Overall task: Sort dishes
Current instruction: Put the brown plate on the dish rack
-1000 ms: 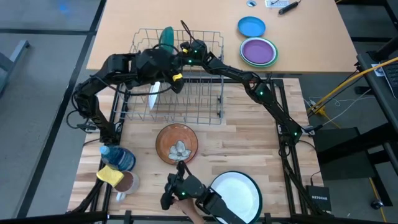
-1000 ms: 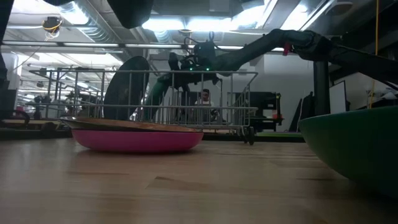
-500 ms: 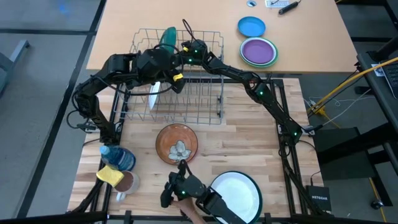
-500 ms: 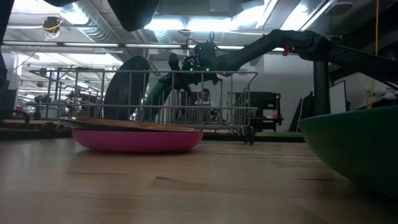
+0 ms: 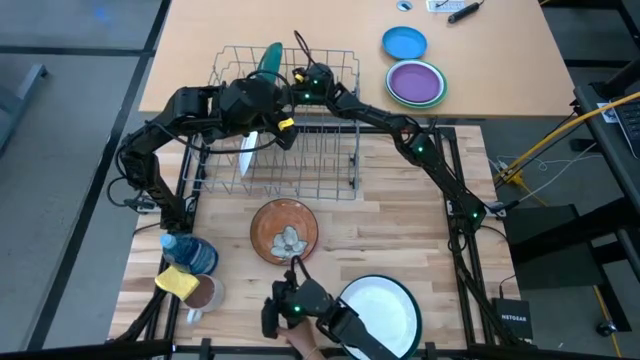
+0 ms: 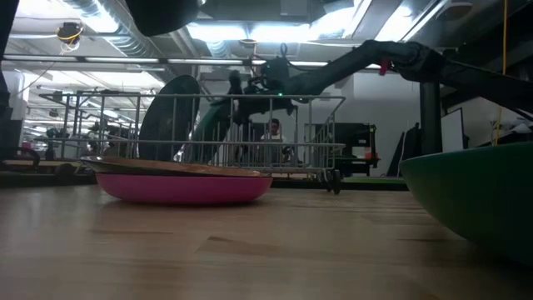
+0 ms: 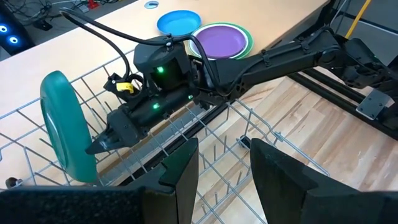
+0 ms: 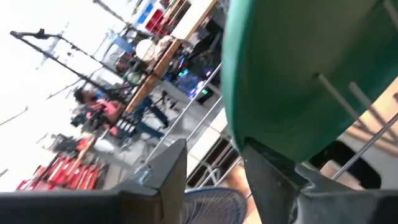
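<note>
Left to right, from above. A cup point(image 5: 205, 293) with a blue bottle point(image 5: 190, 252) and a yellow sponge point(image 5: 176, 281) stands at the table's left front, not racked. The left gripper point(image 5: 262, 128) hovers over the rack point(image 5: 285, 120), fingers spread, gripping nothing; a white dish point(image 5: 247, 152) stands on edge in the wires just below it. The green dish point(image 5: 270, 58) stands upright in the rack's far row. The right gripper point(image 5: 292, 78) sits just beside that dish, fingers apart and not clamping it in its own wrist view; judged a release just made.

Racked: two dishes. Outstanding: the brown plate point(image 5: 284, 230) in front of the rack and the white plate point(image 5: 378, 315) at the front edge, both flat on the table. The blue dish point(image 5: 404, 43) and purple dish point(image 5: 416, 83) lie far right. Judged under halfway.
</note>
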`<state>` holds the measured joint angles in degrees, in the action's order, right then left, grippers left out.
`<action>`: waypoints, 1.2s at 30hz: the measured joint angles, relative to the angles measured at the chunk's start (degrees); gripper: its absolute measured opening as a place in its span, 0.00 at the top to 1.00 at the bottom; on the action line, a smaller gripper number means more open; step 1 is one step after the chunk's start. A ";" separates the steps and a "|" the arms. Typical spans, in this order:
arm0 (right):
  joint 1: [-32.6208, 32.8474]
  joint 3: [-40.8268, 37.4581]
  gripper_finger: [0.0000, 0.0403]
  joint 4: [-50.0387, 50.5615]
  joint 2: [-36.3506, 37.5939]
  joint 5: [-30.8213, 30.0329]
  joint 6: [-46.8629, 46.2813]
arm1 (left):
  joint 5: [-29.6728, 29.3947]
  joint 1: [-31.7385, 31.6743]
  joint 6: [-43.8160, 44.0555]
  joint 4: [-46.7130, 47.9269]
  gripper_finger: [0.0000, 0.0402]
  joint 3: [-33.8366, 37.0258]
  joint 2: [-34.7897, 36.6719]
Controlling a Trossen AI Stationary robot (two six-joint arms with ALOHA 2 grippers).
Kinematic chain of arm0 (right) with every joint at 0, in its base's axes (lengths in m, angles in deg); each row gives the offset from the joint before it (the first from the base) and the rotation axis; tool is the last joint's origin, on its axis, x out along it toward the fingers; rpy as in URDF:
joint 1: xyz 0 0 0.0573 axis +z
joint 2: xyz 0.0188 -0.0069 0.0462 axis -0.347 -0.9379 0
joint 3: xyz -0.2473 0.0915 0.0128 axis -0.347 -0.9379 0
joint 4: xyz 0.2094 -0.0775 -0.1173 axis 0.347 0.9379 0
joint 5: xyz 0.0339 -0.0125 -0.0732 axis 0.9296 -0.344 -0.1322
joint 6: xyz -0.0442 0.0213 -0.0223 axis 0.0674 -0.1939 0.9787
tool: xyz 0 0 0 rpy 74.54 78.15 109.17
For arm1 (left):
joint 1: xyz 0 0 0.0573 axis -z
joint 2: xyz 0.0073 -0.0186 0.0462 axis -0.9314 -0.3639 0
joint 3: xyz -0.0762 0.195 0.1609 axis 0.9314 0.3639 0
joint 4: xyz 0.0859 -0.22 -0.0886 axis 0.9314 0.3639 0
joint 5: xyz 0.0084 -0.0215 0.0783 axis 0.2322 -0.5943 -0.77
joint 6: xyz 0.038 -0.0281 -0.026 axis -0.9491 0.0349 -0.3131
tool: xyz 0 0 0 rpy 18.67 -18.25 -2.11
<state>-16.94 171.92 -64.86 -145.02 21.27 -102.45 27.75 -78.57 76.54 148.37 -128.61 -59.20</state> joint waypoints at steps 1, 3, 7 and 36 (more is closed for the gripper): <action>-0.25 0.00 0.59 0.05 -0.01 1.15 -0.04 | 0.00 0.00 0.02 -0.01 0.67 0.00 0.02; -0.65 0.00 0.59 0.19 -0.02 4.05 -1.58 | 0.00 0.00 0.02 -0.01 0.67 0.00 0.02; -1.60 0.00 0.58 0.52 -0.01 9.96 -6.96 | 0.00 0.00 0.04 -0.01 0.67 0.00 0.02; -4.48 0.00 0.58 1.13 6.10 38.54 -10.30 | 0.04 0.19 -1.44 0.76 0.67 -0.09 3.23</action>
<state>-21.42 171.92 -63.73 -138.92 59.81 -112.75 27.79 -78.38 75.10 149.13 -128.70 -55.97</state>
